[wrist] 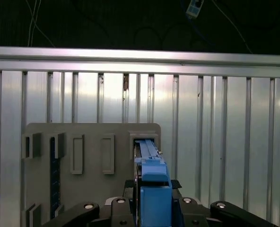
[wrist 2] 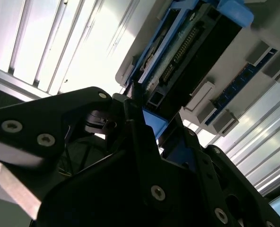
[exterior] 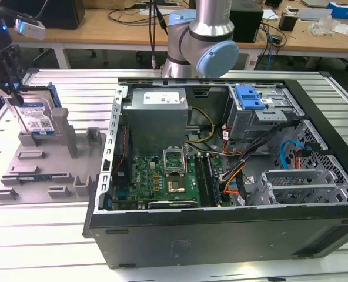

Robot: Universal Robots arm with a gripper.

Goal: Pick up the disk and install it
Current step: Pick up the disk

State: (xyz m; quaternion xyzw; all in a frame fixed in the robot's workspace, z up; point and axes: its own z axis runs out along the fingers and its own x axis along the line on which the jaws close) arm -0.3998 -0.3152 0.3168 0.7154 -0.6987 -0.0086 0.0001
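The ribbed metal worktop (exterior: 56,247) carries a grey tray (exterior: 39,176) at the exterior view's left and an open computer case (exterior: 221,229) towards that view's right. We see the disk (exterior: 36,114) standing on edge in a tray slot, the jaws about half open at its blue carrier's upper edge. We judge a good pick needs a square hold and a straight lift clear of the slot walls. The disk is silver, with a white-and-blue label.
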